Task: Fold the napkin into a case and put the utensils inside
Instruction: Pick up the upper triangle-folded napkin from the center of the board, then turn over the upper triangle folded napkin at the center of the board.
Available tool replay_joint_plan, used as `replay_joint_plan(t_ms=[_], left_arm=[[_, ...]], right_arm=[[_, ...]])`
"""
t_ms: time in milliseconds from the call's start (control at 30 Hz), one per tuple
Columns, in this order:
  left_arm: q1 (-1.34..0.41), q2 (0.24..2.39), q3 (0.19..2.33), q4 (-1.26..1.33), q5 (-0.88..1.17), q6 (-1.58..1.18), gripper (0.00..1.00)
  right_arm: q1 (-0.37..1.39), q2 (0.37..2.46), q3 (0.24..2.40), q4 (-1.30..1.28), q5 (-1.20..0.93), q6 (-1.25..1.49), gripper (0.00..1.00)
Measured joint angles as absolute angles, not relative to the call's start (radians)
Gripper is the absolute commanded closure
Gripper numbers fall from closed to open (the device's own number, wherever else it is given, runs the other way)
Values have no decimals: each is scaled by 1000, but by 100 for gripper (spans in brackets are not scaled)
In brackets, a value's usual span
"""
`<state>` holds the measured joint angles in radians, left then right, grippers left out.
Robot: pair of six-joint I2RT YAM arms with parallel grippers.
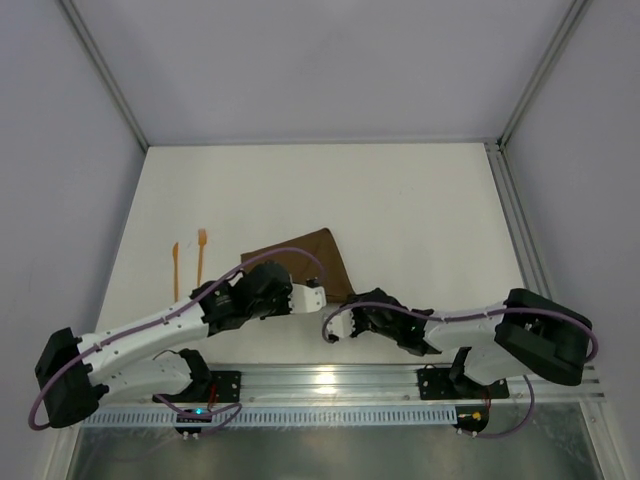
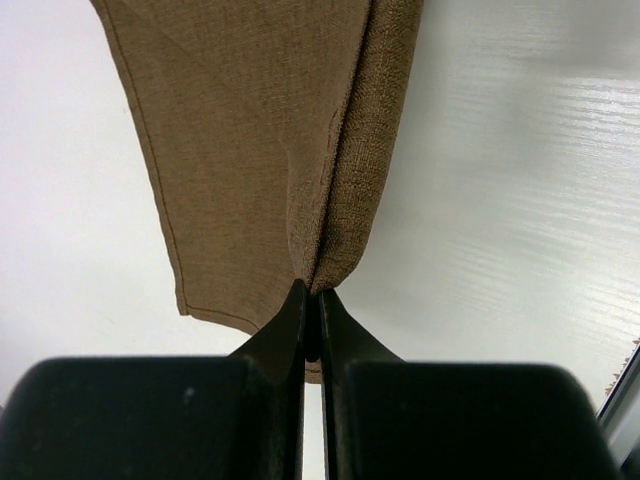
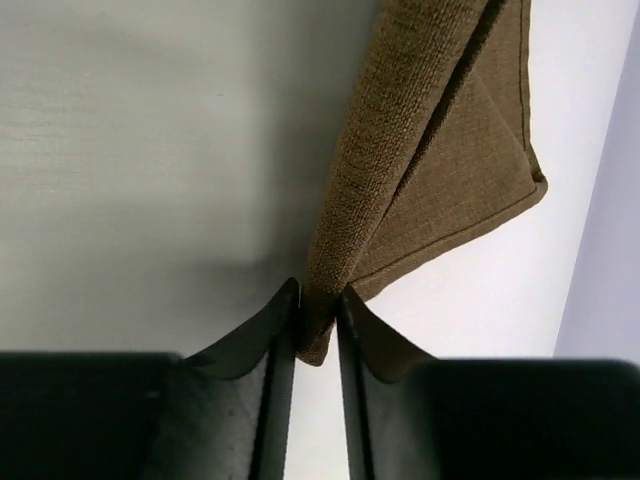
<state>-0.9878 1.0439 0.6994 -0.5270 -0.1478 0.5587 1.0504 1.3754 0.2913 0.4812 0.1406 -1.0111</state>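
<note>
Pinching a fold of the napkin [image 1: 305,255], the left end effector [image 2: 312,292] and right end effector [image 3: 318,298] clamp tight; utensils [image 1: 200,258] lie at its nine o'clock.

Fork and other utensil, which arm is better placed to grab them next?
Left, probably. The fork and the other utensil lie left of the napkin, on that arm's side; the right arm would have to cross it. For now the left fingers and right fingers both pinch the napkin.
</note>
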Motion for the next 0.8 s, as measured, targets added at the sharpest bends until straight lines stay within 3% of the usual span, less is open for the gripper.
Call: replay_joint_plan(t_ms=[133, 333, 667, 800], left_arm=[[-976, 1029, 728, -551, -136, 555, 100], [-950, 1008, 826, -629, -138, 553, 100], [-942, 992, 883, -700, -175, 550, 100], [-938, 983, 991, -758, -207, 548, 100]], right_arm=[[1052, 1310, 307, 387, 140, -990, 96], [1052, 1173, 460, 137, 120, -926, 97], [1009, 1003, 481, -43, 5, -870, 97], [945, 950, 638, -228, -98, -836, 97]])
